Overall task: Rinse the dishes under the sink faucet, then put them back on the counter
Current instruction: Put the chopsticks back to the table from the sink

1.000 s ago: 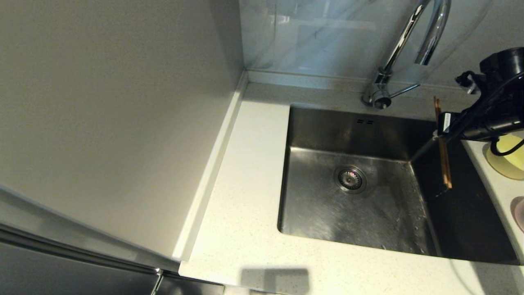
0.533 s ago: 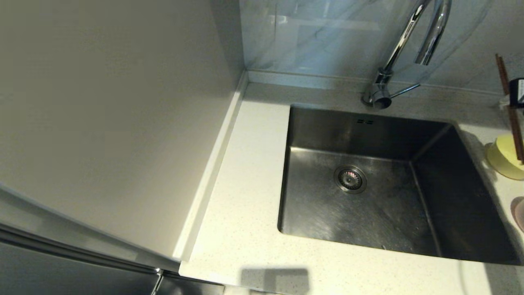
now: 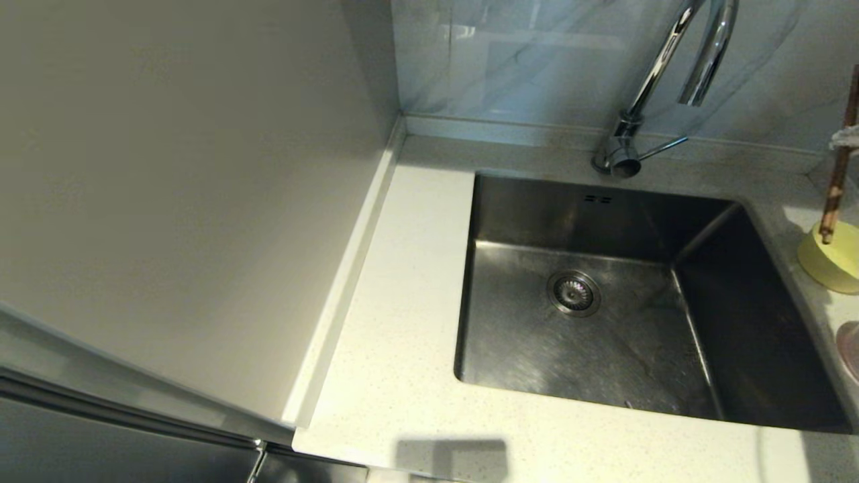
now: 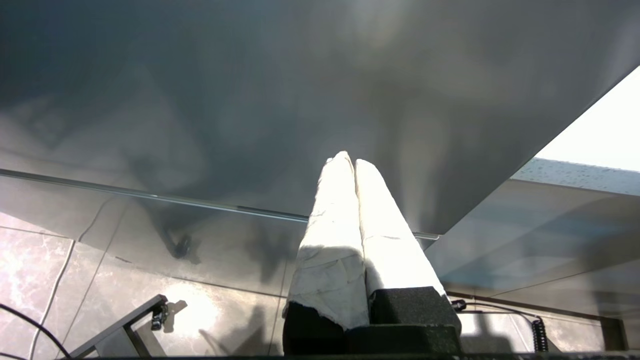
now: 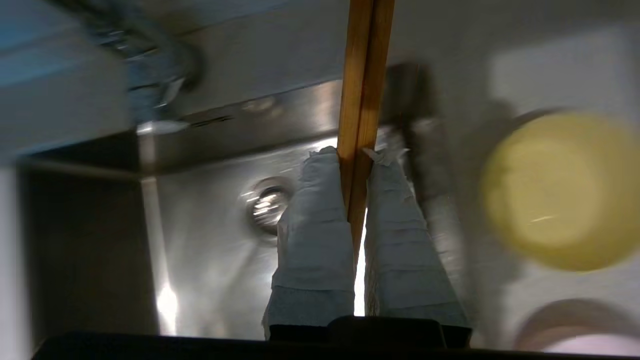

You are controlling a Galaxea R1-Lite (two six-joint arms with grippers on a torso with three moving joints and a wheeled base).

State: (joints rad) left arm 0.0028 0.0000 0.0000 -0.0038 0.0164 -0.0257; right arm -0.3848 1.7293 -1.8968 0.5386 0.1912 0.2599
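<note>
At the far left of the scene, a plain beige wall panel (image 3: 188, 201) is standing beside the off-white speckled stone counter (image 3: 396, 322), with a low raised rim running between them. Out of the head view, the left gripper (image 4: 348, 161) is hanging parked below a dark cabinet face, above the tiled floor, its two white-wrapped fingers pressed together on nothing. Moving right, the large square brushed stainless-steel sink (image 3: 523, 349) is lying sunk into the counter, its round metal drain strainer (image 3: 574, 293) sitting near the middle of the basin floor. Behind the sink's far edge, the tall shiny chrome gooseneck faucet (image 3: 698, 60) is curving over the basin, its thin lever handle pointing right. At the right edge, the right gripper (image 5: 356, 156) is pinching the pair of thin brown wooden chopsticks (image 3: 837, 181) (image 5: 364, 80) between its wrapped fingertips, holding them almost upright, their lower tips showing over the small round pale-yellow bowl (image 3: 832, 265) (image 5: 555, 192). That bowl is sitting on the counter right of the sink. Nearer, the small round pale-pink dish (image 3: 849, 349) is resting on the same strip, mostly cut off.
</note>
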